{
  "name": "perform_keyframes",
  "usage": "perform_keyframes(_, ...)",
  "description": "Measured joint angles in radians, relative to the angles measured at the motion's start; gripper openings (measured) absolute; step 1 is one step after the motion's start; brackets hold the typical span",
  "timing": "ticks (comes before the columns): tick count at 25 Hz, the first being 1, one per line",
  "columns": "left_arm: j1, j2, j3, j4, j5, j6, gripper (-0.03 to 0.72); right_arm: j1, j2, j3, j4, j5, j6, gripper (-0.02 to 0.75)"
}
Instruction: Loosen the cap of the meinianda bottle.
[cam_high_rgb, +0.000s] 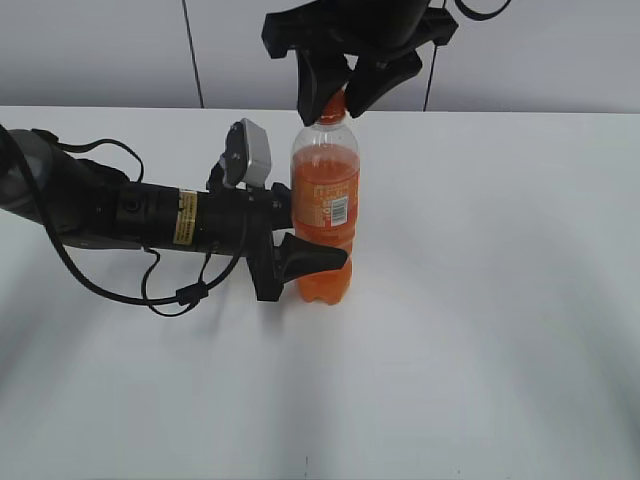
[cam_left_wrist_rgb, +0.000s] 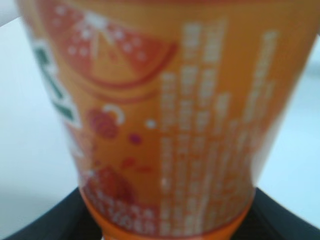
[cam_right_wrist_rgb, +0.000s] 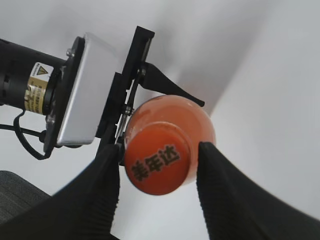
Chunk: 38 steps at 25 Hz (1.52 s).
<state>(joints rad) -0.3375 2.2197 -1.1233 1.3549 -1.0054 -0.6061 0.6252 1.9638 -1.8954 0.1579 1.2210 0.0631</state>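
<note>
The meinianda bottle (cam_high_rgb: 325, 200) stands upright toward the table's (cam_high_rgb: 500, 300) far edge, the left gripper (cam_high_rgb: 300, 262) clamped on its lower body; the right gripper (cam_right_wrist_rgb: 157, 187) brackets the cap (cam_right_wrist_rgb: 159, 162), contact uncertain; loose pads would slip, or the bottle twist.

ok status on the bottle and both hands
Left hand clamped on meinianda bottle, lower body, upright on table. Right hand straddling cap; contact unclear. Nothing in the way.
</note>
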Motion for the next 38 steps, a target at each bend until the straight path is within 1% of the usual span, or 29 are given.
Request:
perform_keyframes(8, 0.000, 0.000, 0.000, 0.000, 0.000, -0.001, 0.410, 0.000, -0.002, -0.056, 0.000, -0.001, -0.001, 0.377)
perform_keyframes(29, 0.000, 0.000, 0.000, 0.000, 0.001, -0.003, 0.410, 0.000, 0.002, -0.017, -0.019, -0.001, -0.001, 0.377)
perform_keyframes(35, 0.000, 0.000, 0.000, 0.000, 0.001, -0.003, 0.410, 0.000, -0.001, -0.018, 0.001, -0.001, -0.002, 0.377)
perform_keyframes(37, 0.000, 0.000, 0.000, 0.000, 0.001, -0.003, 0.410, 0.000, -0.001, -0.018, 0.012, -0.001, -0.002, 0.370)
perform_keyframes(38, 0.000, 0.000, 0.000, 0.000, 0.001, -0.003, 0.410, 0.000, 0.000, -0.018, 0.012, -0.001, -0.002, 0.354)
